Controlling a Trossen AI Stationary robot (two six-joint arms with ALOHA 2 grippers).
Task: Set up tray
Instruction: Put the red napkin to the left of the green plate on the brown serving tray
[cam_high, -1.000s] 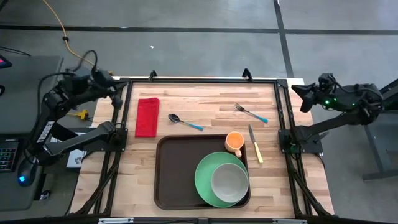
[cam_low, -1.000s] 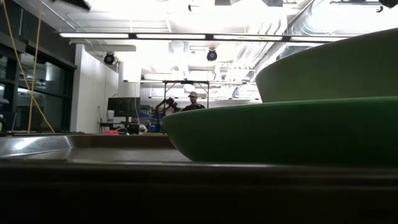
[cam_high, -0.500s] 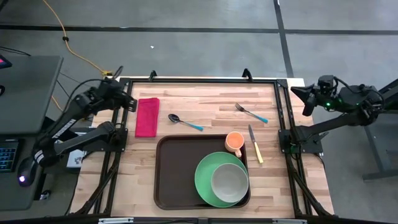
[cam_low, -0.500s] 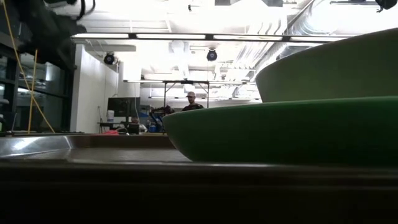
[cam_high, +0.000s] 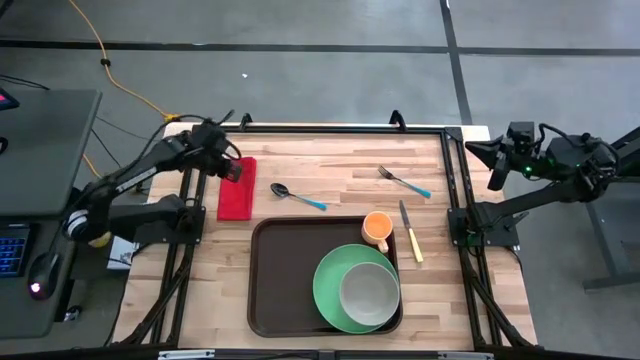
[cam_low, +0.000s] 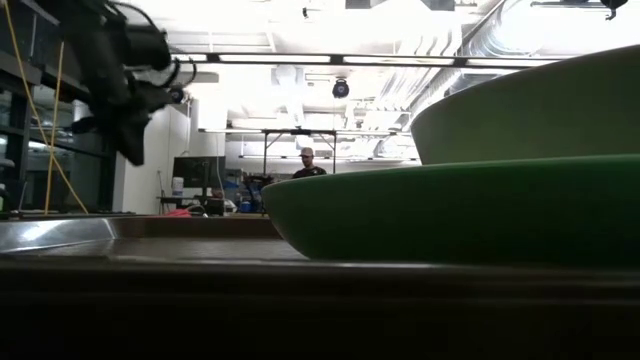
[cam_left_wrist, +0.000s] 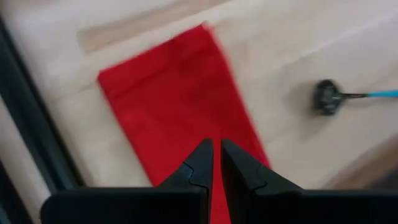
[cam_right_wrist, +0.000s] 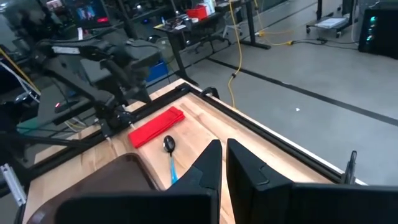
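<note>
Left gripper (cam_high: 232, 170): raised over the far end of the red napkin (cam_high: 237, 187), at the bench's left far corner; its fingers (cam_left_wrist: 202, 163) are drawn together with only a thin slit between them, holding nothing.
Right gripper (cam_high: 497, 165): off the bench's right far corner, outside the frame rail; its fingers (cam_right_wrist: 209, 163) are closed and empty.
Tray (cam_high: 285, 275): dark brown, flat on the bench (cam_high: 330, 165) at its near middle, well apart from both pairs of fingers, nearer the camera edge than the left fingers and to their right.
Green plate (cam_high: 335, 285): lies in the tray's right half, its edge reaching the tray's near right rim.
Bowl (cam_high: 369, 295): pale grey-green, sits on the plate.
Orange cup (cam_high: 377, 229): upright at the tray's far right corner, just beside the plate.
Napkin: directly under the left fingers, flat, its long side running near to far.
Spoon (cam_high: 297, 196): blue handle, dark bowl end, on bare wood just right of the napkin, between the left fingers and the tray.
Fork (cam_high: 404, 181): blue handle, on the wood far right, between the two pairs of fingers, closer to the right ones.
Knife (cam_high: 410, 232): yellow handle, on the wood just right of the cup, outside the tray.
Person (cam_low: 308, 162): seen far off in the room in the low view.
</note>
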